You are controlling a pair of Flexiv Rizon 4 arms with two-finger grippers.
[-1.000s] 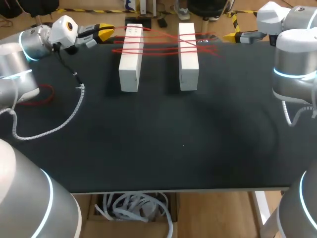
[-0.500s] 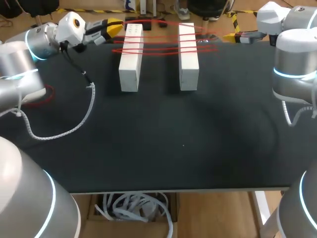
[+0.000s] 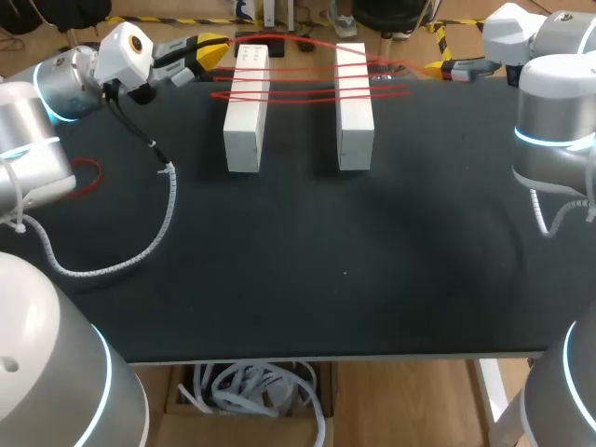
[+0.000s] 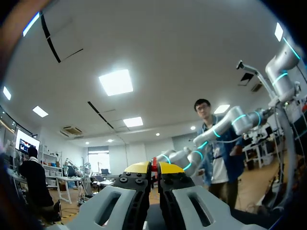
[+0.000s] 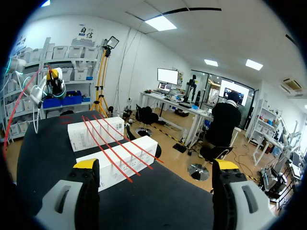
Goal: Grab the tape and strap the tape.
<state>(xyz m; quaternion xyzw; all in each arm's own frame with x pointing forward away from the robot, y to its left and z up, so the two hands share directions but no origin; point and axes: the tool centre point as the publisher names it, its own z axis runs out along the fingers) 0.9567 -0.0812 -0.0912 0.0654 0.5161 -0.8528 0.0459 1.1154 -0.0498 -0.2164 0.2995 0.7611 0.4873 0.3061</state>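
1. Two hands, two white blocks and one red tape are counted. At least three strands of the tape cross both blocks.
2. The left hand [image 3: 212, 45] is held at the surface's [image 3: 345, 270] far edge, just left of the left block [image 3: 245, 112]. Its fingers are pressed narrow on the tape [image 3: 307, 82], which is seen pinched between the yellow tips in the left wrist view.
3. A red loop [image 3: 86, 177] lies beside the left arm, partly hidden by it. A grey cable [image 3: 140, 251] trails from that arm across the surface's left part.
4. The blocks stand side by side near the far edge, apart from each other, the right block [image 3: 355, 107] level with the left. A broad stretch of surface lies between them and the near edge.
5. The tape is stretched from the left hand rightward over both blocks and reaches the right hand.
6. The right hand [image 5: 156, 165] is held at the far edge, right of the blocks. Its fingers are spread wide and nothing is gripped; the blocks and the strands across them lie ahead of it, apart from it.
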